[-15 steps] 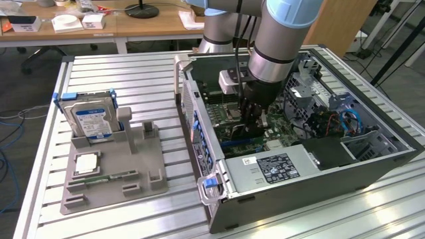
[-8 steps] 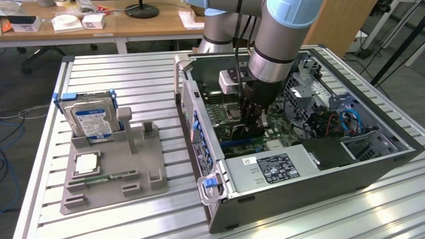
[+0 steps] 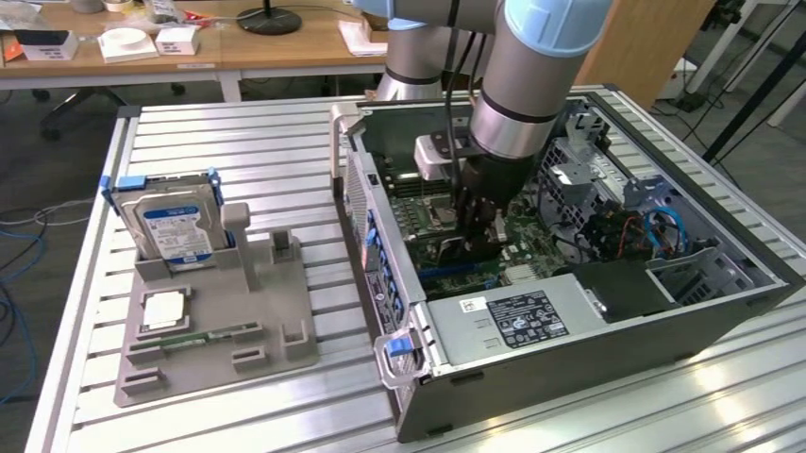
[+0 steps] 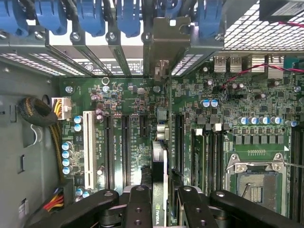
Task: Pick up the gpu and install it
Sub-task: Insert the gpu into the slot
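Exterior view's left is showing a grey holder tray [image 3: 214, 321] sitting on the slatted table [image 3: 252, 142], well apart from the pincer [image 3: 477, 247], with a hard drive [image 3: 176, 226] standing upright in it and a small green memory stick [image 3: 208, 335] lying lower down. Moving rightward, the open computer case [image 3: 567, 283] is lying on its side, and the arm is reaching straight down into it, the pincer hanging just above the green motherboard [image 3: 428, 203].

Wrist view is giving the close relation: the pincer [image 4: 165, 199] is gripping the gpu [image 4: 159, 190], its black fingers [image 4: 139, 204] pressing on either side of the thin dark card. The card is standing on edge directly beneath the pincer, its long axis running away from the pincer toward the rear wall of the case. Its silvery end bracket [image 4: 164, 47] is sitting at the far end, in line with the row of blue slot clips [image 4: 90, 19]. The long expansion slots [image 4: 126, 142] on the wrist view's motherboard [image 4: 228, 118] are running parallel to the card, just beside it; whether its edge is already seating in a slot I cannot tell.
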Motion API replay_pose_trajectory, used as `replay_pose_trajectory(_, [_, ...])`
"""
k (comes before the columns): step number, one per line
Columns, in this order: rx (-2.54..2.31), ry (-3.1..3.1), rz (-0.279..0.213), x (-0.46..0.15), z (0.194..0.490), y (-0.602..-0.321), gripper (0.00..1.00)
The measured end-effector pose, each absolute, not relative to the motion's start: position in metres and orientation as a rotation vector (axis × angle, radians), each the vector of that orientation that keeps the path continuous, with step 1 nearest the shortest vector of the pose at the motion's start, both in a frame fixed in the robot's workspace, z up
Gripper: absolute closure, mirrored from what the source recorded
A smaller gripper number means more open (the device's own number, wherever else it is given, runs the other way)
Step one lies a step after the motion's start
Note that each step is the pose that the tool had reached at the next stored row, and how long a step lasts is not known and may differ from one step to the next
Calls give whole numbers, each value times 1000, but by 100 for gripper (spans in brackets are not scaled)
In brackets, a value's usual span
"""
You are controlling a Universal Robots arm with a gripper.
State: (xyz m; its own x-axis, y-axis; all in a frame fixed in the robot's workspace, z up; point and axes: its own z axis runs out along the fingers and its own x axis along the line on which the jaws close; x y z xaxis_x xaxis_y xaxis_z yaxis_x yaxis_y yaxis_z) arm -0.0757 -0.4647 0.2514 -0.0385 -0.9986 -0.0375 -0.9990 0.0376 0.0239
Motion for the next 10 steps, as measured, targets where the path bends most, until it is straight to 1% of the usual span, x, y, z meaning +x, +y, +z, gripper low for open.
replay_pose_trajectory(10, [-2171, 2255, 68, -76, 248, -464, 74])
